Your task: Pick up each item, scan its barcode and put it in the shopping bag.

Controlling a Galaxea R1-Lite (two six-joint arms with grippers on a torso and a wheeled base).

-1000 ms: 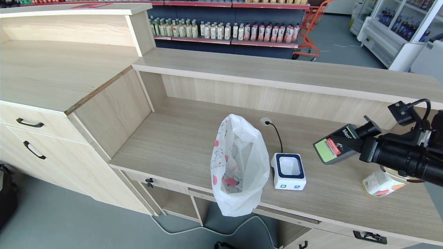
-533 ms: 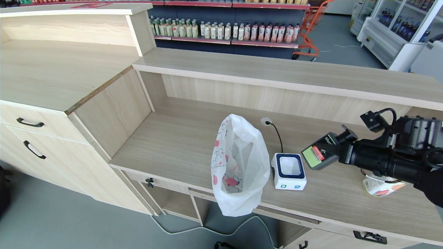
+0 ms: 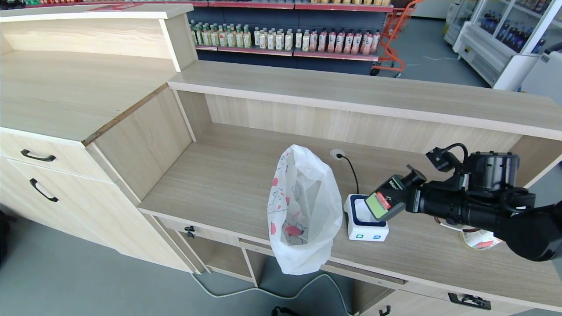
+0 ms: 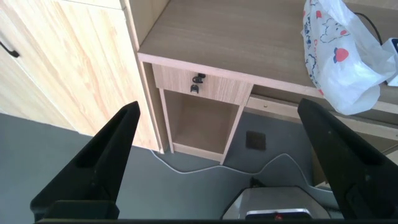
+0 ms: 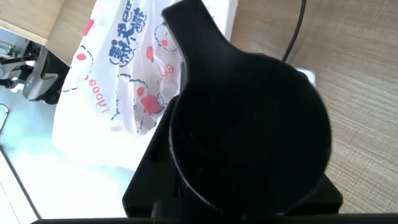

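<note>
My right gripper (image 3: 407, 196) is shut on a dark box (image 3: 383, 202) with a green and red label. It holds the box just above the white scanner (image 3: 368, 228), with the label end tilted toward the scanner window. The white shopping bag (image 3: 303, 210) with red prints stands open at the counter's front edge, left of the scanner. In the right wrist view the dark box (image 5: 249, 137) looms close, with the bag (image 5: 118, 81) behind it. My left gripper (image 4: 221, 162) hangs open above counter height, off the desk's left front corner, holding nothing.
A printed paper cup (image 3: 478, 239) lies on the counter (image 3: 228, 184) behind my right arm, partly hidden. The scanner's black cable (image 3: 351, 173) runs back to a grommet. A raised ledge (image 3: 351, 87) backs the counter. Drawers (image 4: 202, 84) sit under its front edge.
My right arm has carried the box leftward and a little downward, from above the counter's right side to just over the scanner. The bag and scanner have stayed put.
</note>
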